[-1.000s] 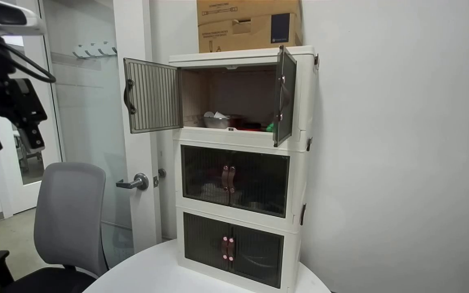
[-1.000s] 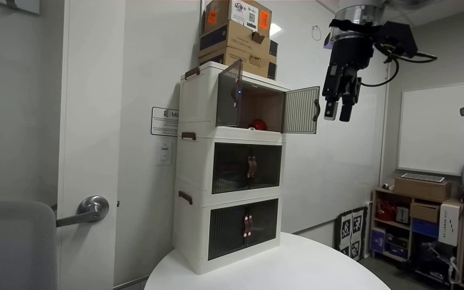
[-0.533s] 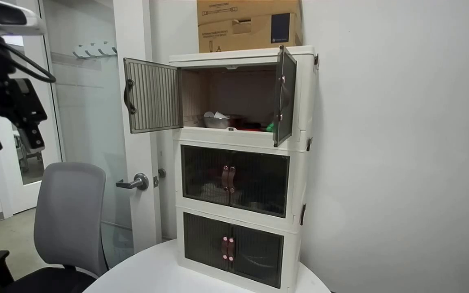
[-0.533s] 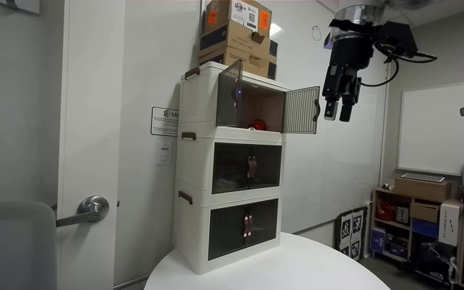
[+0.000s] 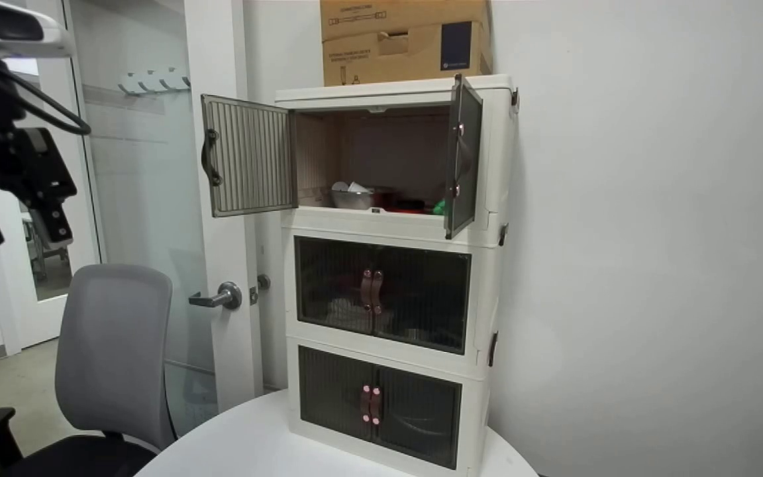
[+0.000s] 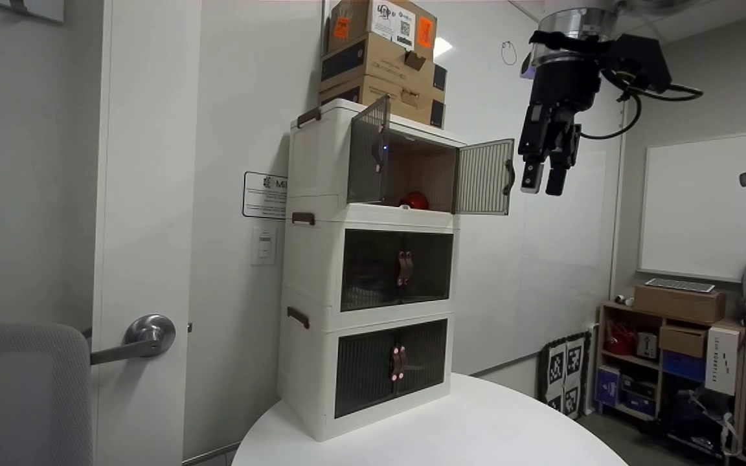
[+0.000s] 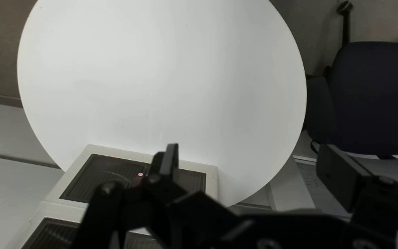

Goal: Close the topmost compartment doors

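I hang the gripper (image 6: 543, 184) in front of the cabinet (image 6: 315, 265), jaws apart and empty, presumably to leave swing room for the topmost compartment doors (image 5: 253, 156), both standing open at the cabinet's top.

The top doors (image 5: 252, 156) jut forward from the cabinet (image 6: 392, 317) as obstacles, with free passage between them into the compartment (image 5: 395, 146). Open air parts the gripper (image 6: 543, 182) from both; boxes (image 6: 389, 68) block the way just over the cabinet.
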`<action>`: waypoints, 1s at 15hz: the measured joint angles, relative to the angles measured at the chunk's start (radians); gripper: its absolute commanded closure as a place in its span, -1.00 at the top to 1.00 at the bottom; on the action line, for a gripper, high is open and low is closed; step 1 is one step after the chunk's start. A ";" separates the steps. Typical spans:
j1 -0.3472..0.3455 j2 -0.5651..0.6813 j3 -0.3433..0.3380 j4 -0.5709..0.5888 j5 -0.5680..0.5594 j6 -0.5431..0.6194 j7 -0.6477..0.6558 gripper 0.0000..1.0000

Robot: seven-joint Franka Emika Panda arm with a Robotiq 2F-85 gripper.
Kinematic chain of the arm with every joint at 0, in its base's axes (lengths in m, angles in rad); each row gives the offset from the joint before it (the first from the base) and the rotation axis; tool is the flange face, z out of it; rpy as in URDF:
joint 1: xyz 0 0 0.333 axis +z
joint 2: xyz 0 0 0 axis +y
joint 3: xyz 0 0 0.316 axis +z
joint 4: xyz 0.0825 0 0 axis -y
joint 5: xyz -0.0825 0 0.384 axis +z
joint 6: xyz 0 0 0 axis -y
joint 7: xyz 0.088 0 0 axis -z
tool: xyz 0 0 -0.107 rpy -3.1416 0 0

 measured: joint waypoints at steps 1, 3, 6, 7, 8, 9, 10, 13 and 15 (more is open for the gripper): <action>0.000 0.000 0.000 0.000 0.000 0.000 0.000 1.00; 0.000 0.000 0.000 0.000 0.000 0.000 0.000 1.00; 0.000 0.000 0.000 0.000 0.000 0.000 0.000 1.00; 0.000 0.000 0.000 0.000 0.000 0.000 0.000 1.00; 0.001 0.000 0.000 0.000 0.000 0.000 0.000 1.00; 0.001 0.000 0.000 -0.001 -0.001 0.001 0.000 1.00; 0.001 0.000 0.005 -0.001 -0.010 0.013 0.006 1.00; 0.001 0.000 0.046 0.001 -0.064 0.077 0.060 1.00; 0.001 0.000 0.087 0.009 -0.119 0.119 0.112 1.00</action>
